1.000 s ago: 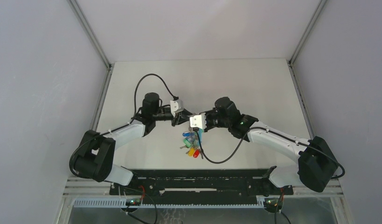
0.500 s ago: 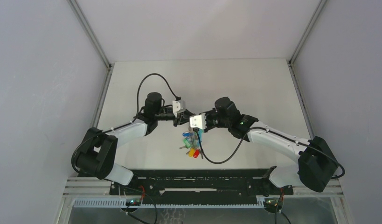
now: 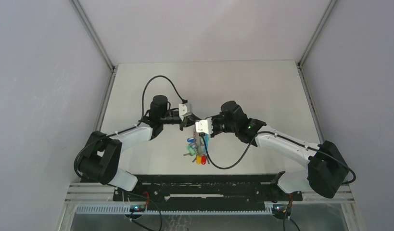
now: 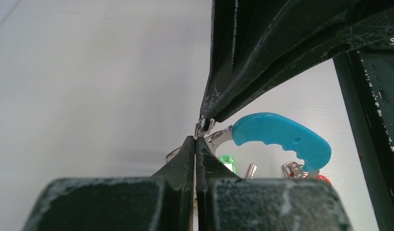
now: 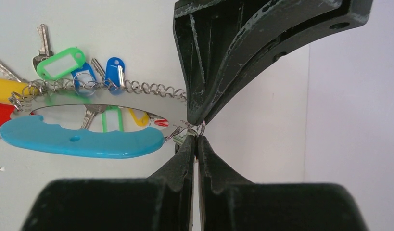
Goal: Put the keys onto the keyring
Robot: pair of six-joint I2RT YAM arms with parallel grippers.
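Both jaws pressed together: left gripper (image 4: 195, 142) and right gripper (image 5: 197, 139) are pinching the keyring (image 5: 84, 142) by its wire end, mid-table, probably steadying the loop. The keys (image 5: 60, 62) are hanging near-side, apparently threaded.

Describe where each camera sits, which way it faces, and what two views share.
Top external: above, behind the bases, looking down at the table; left arm and right arm show whole.
Left wrist: on its arm, looking along the shut left end effector at the keyring.
Right wrist: likewise, past the shut right end effector at keyring and keys.
Shared: both wrist views show the keyring and the other arm's fingertips.
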